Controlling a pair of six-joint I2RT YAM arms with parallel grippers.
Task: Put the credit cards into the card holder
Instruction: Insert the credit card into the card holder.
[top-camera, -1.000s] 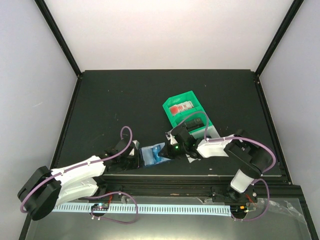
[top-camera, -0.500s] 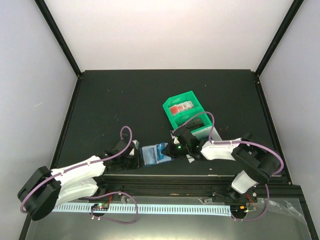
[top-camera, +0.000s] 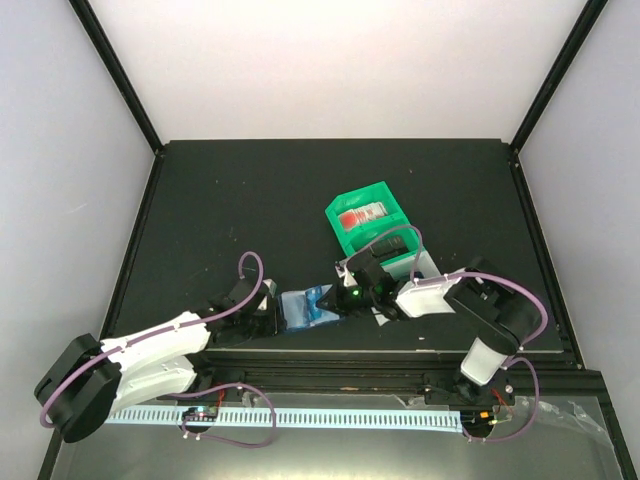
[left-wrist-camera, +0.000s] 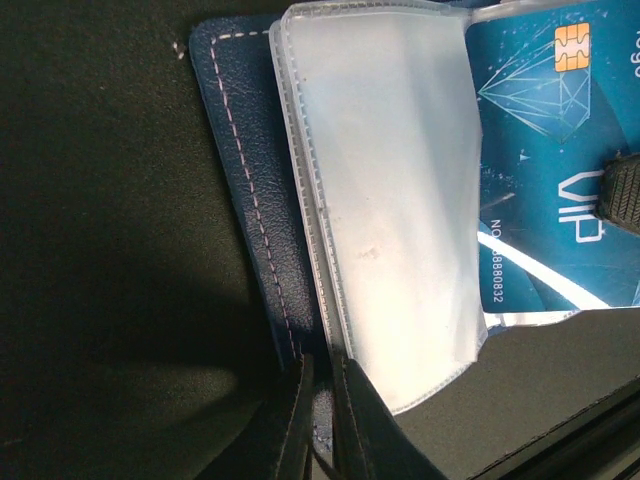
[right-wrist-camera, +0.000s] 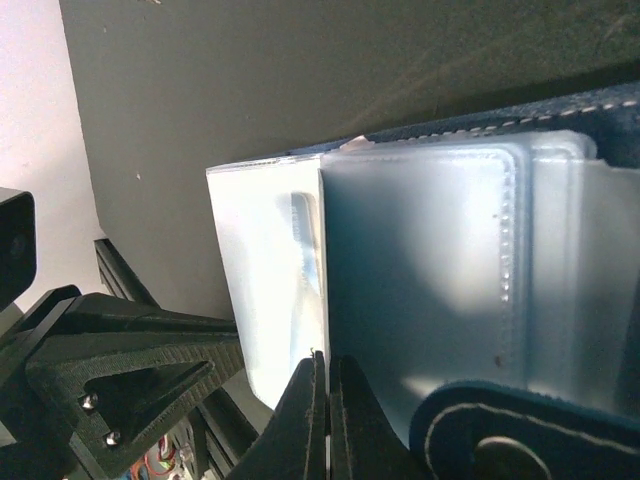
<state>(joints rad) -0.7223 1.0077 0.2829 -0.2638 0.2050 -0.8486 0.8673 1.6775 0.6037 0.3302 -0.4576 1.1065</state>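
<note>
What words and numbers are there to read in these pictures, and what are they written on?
"VIP": pale letters on the bright blue plastic card.
"NO" and "0880832": small print along the same card's edge.
"ogo": letters at the card's corner, cut off by the edge of the picture.
Red-and-white item in the green plastic bin: any print on it is too small to read.

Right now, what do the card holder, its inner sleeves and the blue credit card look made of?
Card holder: navy leather or faux leather, matte; grained surface, pale stitching.
Sleeves: soft clear plastic, probably vinyl, slightly frosted; translucent, welded seams.
Credit card: glossy printed plastic, seemingly rigid; gold chip.
</note>
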